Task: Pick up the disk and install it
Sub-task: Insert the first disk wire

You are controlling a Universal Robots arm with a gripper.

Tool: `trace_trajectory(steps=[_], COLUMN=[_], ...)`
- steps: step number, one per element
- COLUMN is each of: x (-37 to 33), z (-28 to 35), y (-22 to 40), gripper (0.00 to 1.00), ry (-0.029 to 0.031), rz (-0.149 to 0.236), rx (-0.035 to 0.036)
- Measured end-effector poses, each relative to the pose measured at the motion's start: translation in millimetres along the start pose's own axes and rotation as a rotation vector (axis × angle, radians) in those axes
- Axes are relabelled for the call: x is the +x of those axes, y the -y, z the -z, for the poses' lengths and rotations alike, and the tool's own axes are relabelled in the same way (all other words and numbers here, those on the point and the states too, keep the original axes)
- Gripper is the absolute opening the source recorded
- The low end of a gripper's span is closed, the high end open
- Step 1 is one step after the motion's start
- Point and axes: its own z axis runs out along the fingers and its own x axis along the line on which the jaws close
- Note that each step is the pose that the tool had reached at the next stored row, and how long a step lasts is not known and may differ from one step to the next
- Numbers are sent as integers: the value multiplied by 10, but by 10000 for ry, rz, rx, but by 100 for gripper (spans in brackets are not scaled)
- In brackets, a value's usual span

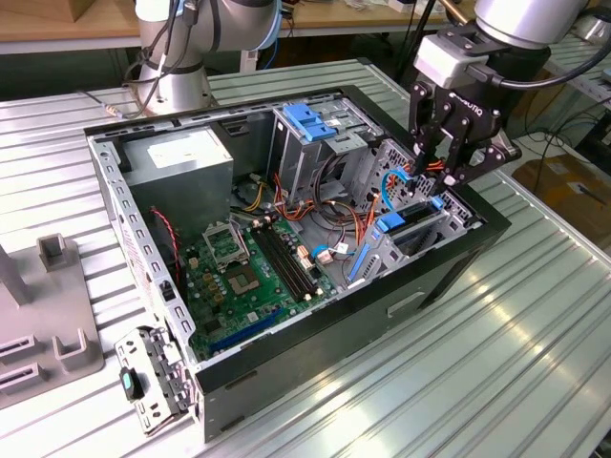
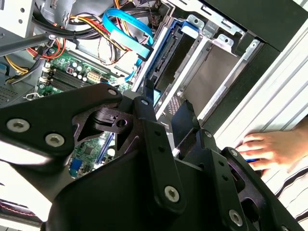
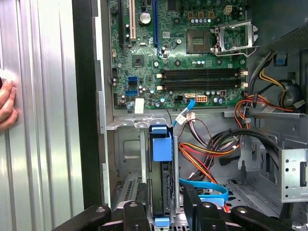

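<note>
- The black two-fingered robot hand (image 1: 441,170) hangs at the exterior view's upper right, fingers apart, holding nothing.
- The silver-grey disk with blue plastic rails (image 1: 415,229) (image 3: 161,147) sits edgewise inside the black computer case (image 1: 315,367), just below the hand.

exterior view: raised, angled down, mid range, whole open computer case (image 1: 315,348) | first wrist view: close above, facing down past the gripper (image 3: 167,204) onto the motherboard (image 3: 192,53) | second wrist view: close, oblique across the drive cage (image 2: 211,72) | all share: motherboard, blue data cable (image 3: 207,185)
</note>
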Motion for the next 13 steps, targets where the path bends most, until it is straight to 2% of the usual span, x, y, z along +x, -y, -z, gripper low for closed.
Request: trace_trajectory(steps=[5,13], x=[-1,-2], z=[7,93], y=[1,4], gripper=[43,43], ry=[-1,-2], rz=[1,1], rx=[0,1])
